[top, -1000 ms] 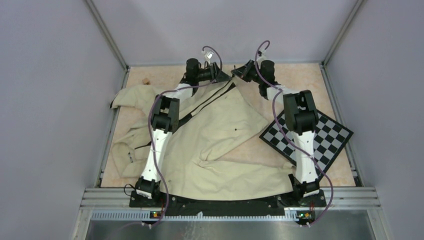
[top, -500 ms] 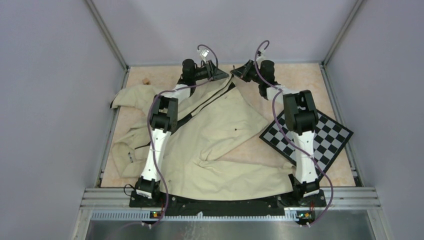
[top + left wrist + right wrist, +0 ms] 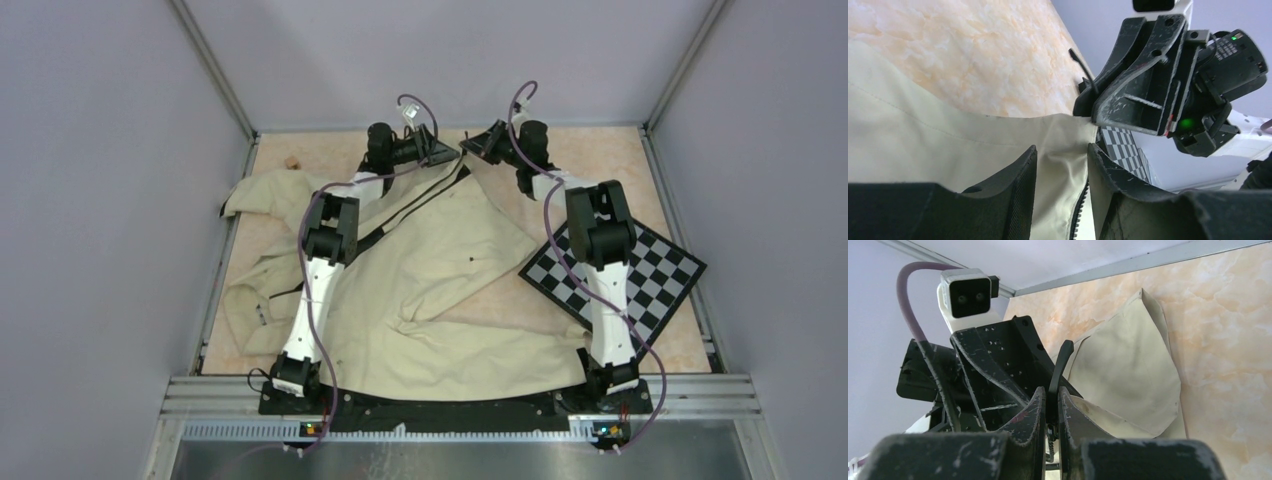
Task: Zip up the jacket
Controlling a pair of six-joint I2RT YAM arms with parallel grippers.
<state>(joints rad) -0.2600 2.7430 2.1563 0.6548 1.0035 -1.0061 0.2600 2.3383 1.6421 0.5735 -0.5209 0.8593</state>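
Cream wrinkled fabric jacket [image 3: 440, 290] lay spread on marbled table [image 3: 620, 150]. Right fingers [image 3: 1035, 410] pinched small black zipper pull [image 3: 1062, 357] at jacket's far end. Left fingers [image 3: 1018, 175] spread over fabric alongside. Long black zipper strip [image 3: 425, 198] looked still open; zipping still left.

Both the left arm [image 3: 310, 300] and right arm [image 3: 606, 300]: white links, chunky black joints, purple cable [image 3: 902, 290] behind the jaws, right gripper [image 3: 1051, 393] fingers [image 3: 1020, 422] pretty scuffed.

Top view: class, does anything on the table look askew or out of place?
Yes. The jacket lies wrinkled, a sleeve bunched up at the left. The checkerboard sits turned diagonally on the right, one corner at the jacket's edge.
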